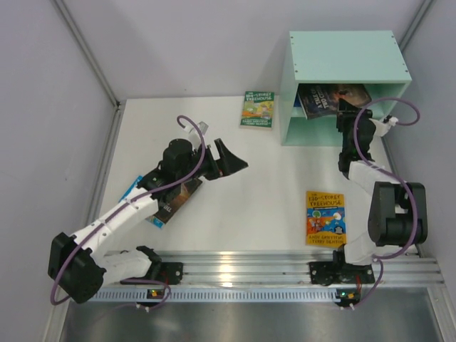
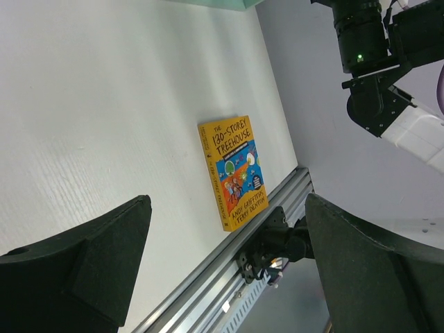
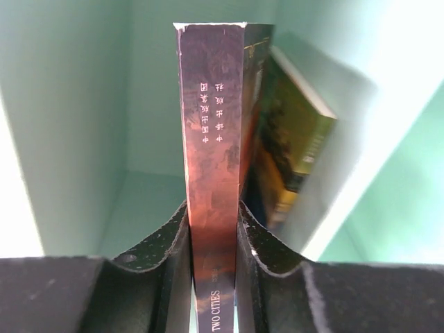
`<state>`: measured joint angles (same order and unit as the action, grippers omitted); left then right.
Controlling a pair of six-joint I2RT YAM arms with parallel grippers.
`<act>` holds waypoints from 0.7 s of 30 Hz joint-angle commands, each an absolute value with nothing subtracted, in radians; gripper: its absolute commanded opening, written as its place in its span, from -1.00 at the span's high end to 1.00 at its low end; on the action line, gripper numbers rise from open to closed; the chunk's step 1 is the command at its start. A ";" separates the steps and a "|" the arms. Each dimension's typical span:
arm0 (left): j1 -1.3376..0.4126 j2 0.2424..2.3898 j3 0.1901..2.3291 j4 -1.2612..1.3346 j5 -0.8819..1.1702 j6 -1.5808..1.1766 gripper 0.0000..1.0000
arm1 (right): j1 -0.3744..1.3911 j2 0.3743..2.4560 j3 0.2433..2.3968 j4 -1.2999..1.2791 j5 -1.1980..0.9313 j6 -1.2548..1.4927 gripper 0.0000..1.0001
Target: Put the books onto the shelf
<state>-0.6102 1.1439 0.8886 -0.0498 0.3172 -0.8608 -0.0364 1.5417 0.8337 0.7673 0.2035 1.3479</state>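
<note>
Right wrist: black right gripper (image 3: 214,232) pinches glossy dark-brown paperback (image 3: 211,139), spine lettered "TWO CITIES", inside mint-green shelf (image 3: 76,139); left gripper (image 2: 227,205) gapes empty.

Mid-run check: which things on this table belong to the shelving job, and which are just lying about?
Belongs to the job:
- mint-green shelf
- brown-spined book, clamped in the right gripper inside the shelf
- another book leaning beside it
- green Treehouse book
- orange-yellow 130-Storey Treehouse book
- books partly under the left arm
- left gripper, open

Lying about:
- nothing loose; only the rig's aluminium rail
</note>
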 commanded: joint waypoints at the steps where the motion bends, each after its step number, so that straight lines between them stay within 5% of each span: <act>1: -0.604 1.132 0.925 0.018 0.327 -0.842 -0.93 | -0.018 1.467 0.925 0.739 0.209 1.367 0.52; 13: -0.606 1.094 0.897 0.014 0.311 -0.859 -0.93 | -0.025 1.385 1.016 0.327 0.132 1.289 0.12; 21: -0.604 1.066 0.879 0.015 0.307 -0.877 -0.91 | -0.026 1.396 1.039 0.247 0.086 1.302 0.12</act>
